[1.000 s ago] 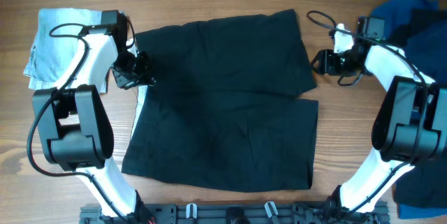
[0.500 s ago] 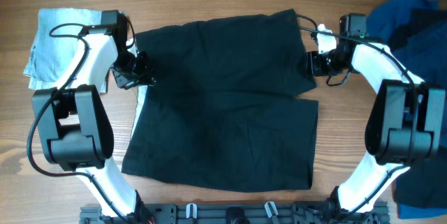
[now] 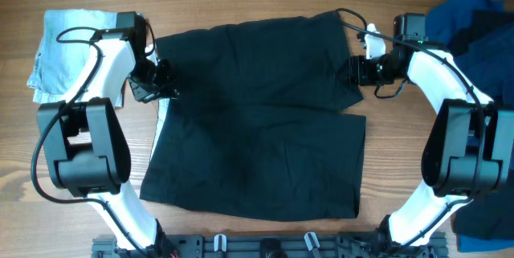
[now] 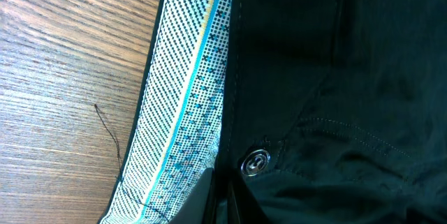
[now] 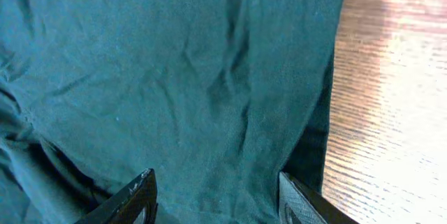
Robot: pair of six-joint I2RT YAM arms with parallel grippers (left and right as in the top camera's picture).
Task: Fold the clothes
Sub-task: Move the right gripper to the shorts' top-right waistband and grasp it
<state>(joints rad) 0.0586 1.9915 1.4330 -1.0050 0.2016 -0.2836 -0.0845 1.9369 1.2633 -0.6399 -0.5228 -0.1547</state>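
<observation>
The black shorts [image 3: 257,121] lie spread flat in the middle of the table. My left gripper [image 3: 163,81] is at their left edge. In the left wrist view its jaws [image 4: 222,203] are shut on the waistband, beside a metal button [image 4: 254,161] and the white dotted lining [image 4: 187,91]. My right gripper [image 3: 352,71] is at the shorts' right edge. In the right wrist view it [image 5: 218,199] is open, fingers [image 5: 136,196] spread over the fabric [image 5: 174,77], holding nothing.
Folded pale blue denim shorts [image 3: 68,49] lie at the far left, behind my left arm. A heap of royal-blue and dark garments [image 3: 474,33] lies at the right edge. Bare wood [image 5: 391,112] shows right of the shorts.
My right gripper has moved left from the bare table onto the shorts' right edge. The left gripper and the shorts have not moved.
</observation>
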